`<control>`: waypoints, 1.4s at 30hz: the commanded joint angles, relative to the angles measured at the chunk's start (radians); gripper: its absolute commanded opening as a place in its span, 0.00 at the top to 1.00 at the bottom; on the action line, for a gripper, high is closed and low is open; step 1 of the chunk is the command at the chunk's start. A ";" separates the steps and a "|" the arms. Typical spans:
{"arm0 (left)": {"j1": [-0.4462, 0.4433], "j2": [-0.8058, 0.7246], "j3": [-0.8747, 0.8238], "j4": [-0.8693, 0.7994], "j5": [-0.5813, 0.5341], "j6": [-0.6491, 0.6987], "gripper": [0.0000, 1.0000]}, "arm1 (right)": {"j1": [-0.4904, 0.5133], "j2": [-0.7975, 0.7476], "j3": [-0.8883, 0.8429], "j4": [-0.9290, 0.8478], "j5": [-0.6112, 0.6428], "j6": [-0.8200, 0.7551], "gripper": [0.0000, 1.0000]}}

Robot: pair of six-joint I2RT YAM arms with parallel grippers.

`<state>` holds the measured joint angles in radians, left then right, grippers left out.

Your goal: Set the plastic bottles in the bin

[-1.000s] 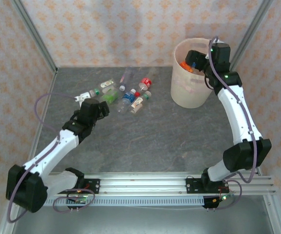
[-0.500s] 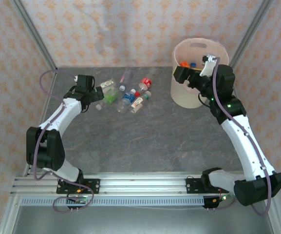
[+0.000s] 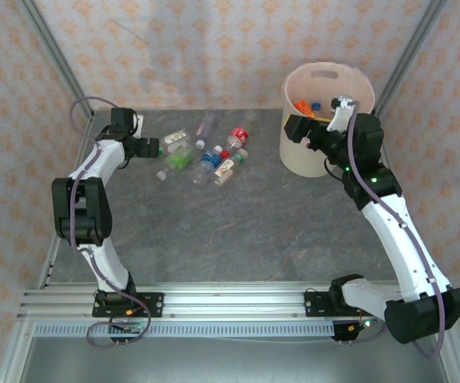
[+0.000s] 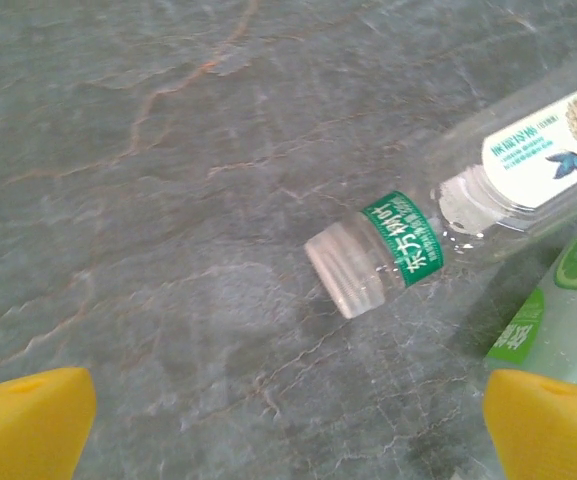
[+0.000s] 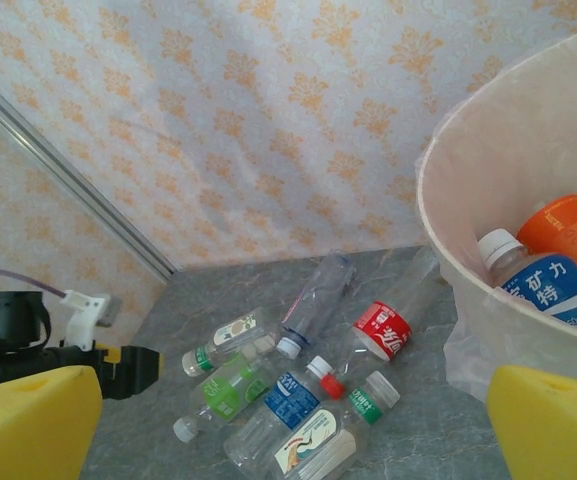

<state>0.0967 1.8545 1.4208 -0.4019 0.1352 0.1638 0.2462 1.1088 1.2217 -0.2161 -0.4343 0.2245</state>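
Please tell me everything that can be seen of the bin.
The bin is a tall round tub, pale pinkish-beige, of what looks like thin plastic, narrower at the base. It has an oval handle cut-out near the rim on the far side. It stands upright on the table at the far right corner. Inside lie at least an orange bottle and a blue-labelled bottle with a white cap. The open right gripper hangs at its left side; whether they touch I cannot tell.
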 commanded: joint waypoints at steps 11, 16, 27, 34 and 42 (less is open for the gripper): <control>0.018 0.293 0.288 -0.130 0.122 0.513 0.12 | 0.003 -0.025 -0.003 0.028 0.052 -0.039 0.01; 0.018 0.362 0.363 -0.194 0.141 0.576 0.15 | 0.003 -0.009 0.001 0.026 0.067 -0.045 0.01; -0.030 0.463 0.436 -0.229 0.135 0.641 0.27 | 0.004 0.038 0.025 0.026 0.068 -0.036 0.01; -0.031 0.430 0.382 -0.184 0.157 0.616 0.50 | 0.004 0.035 0.024 0.024 0.063 -0.020 0.01; -0.026 0.254 0.207 -0.062 0.167 0.516 0.76 | 0.004 0.012 0.006 0.038 0.054 -0.019 0.01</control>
<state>0.0669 2.1994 1.6688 -0.5152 0.2886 0.7353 0.2462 1.1507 1.2213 -0.2153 -0.3817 0.2020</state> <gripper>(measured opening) 0.418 0.992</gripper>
